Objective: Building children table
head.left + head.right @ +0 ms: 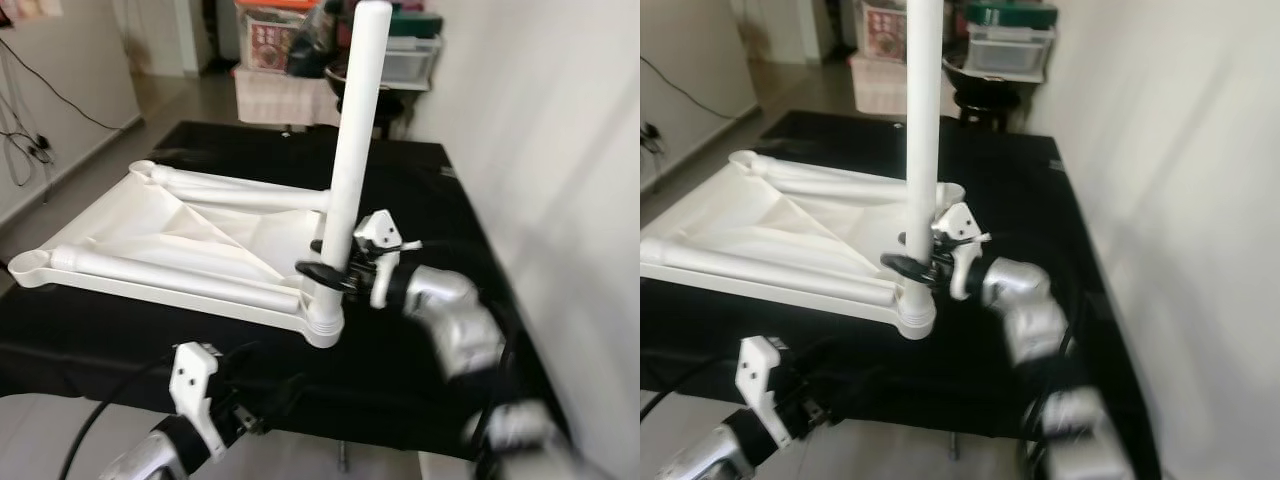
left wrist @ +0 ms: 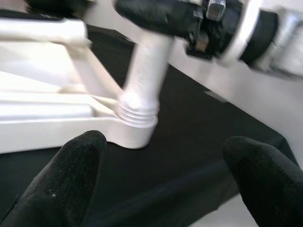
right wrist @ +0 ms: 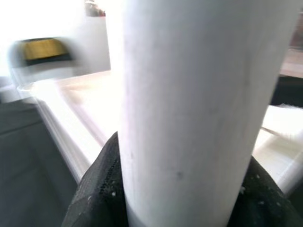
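The upright table leg (image 1: 923,120) above the right gripper (image 1: 912,265) runs off the top edge. Behind it, stacked storage boxes (image 1: 280,35) are cropped and blurred.

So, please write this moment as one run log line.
right pincer: shut on table leg | leg: upright in tabletop corner socket | left pincer: open, free

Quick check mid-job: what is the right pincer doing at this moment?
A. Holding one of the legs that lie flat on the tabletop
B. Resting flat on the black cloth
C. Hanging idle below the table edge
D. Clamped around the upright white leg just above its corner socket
D: the right pincer has its black fingers closed around the upright white leg, just above the corner socket of the upturned tabletop.
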